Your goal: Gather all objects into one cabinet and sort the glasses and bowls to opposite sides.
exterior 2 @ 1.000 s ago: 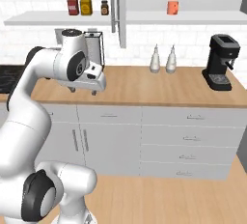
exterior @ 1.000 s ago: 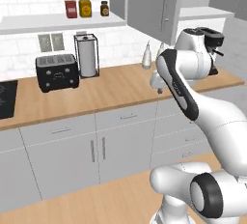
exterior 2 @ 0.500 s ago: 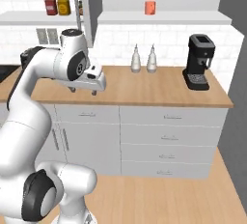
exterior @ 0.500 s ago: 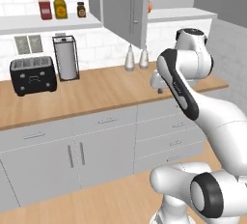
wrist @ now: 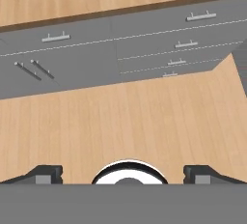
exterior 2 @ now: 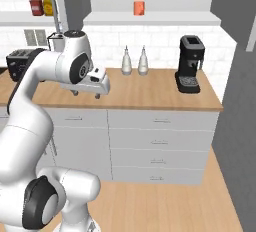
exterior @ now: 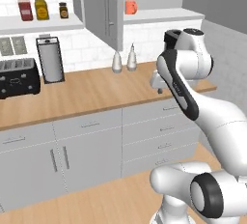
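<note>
Pincer [wrist: 123, 175] spread wide and empty, pointed down over the floor in front of the bench [exterior 2: 150, 93]; orange mug [exterior 2: 139, 8] sat on the shelf [exterior 2: 165, 18] well above it.

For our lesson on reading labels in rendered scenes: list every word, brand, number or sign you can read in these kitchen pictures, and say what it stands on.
None can be read.
Spice jars: pale label patches, too blurred to show any text.
Coffee machine: plain black, no brand to read.
Toaster: no marking legible.
Orange mug: plain.
</note>
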Robot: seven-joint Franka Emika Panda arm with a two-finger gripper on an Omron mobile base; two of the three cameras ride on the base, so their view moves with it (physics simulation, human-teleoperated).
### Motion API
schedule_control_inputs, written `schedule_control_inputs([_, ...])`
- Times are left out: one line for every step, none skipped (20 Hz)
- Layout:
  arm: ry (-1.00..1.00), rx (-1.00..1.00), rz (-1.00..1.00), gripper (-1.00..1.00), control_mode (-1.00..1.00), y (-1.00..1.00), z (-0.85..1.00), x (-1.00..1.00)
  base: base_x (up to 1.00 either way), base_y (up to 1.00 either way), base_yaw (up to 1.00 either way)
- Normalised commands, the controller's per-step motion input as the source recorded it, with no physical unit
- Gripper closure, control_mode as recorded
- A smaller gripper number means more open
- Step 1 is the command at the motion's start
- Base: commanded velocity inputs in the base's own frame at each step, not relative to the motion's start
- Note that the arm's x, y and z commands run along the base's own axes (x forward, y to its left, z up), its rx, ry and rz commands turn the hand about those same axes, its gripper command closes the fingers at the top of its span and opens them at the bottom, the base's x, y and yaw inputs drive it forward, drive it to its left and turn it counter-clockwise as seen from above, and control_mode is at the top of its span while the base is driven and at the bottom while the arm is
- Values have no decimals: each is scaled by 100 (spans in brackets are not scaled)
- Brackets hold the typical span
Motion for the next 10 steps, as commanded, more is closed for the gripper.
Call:
schedule_control_inputs([0, 0, 0, -100, 100, 0, 0, 0, 19, -46, 0])
schedule_control_inputs([0, 0, 0, -100, 100, 0, 0, 0, 29, -31, 0])
schedule_control_inputs([0, 0, 0, -100, 100, 0, 0, 0, 29, -26, 0])
schedule_control_inputs([0, 0, 0, -100, 100, 0, 0, 0, 31, -14, 0])
schedule_control_inputs([0, 0, 0, -100, 100, 0, 0, 0, 38, -10, 0])
schedule_control_inputs([0, 0, 0, -100, 100, 0, 0, 0, 44, -10, 0])
schedule_control_inputs([0, 0, 0, -100, 100, 0, 0, 0, 54, -10, 0])
schedule_control_inputs([0, 0, 0, -100, 100, 0, 0, 0, 75, -26, 6])
schedule_control_inputs([0, 0, 0, -100, 100, 0, 0, 0, 100, -51, 11])
schedule_control_inputs([0, 0, 0, -100, 100, 0, 0, 0, 94, -49, 7])
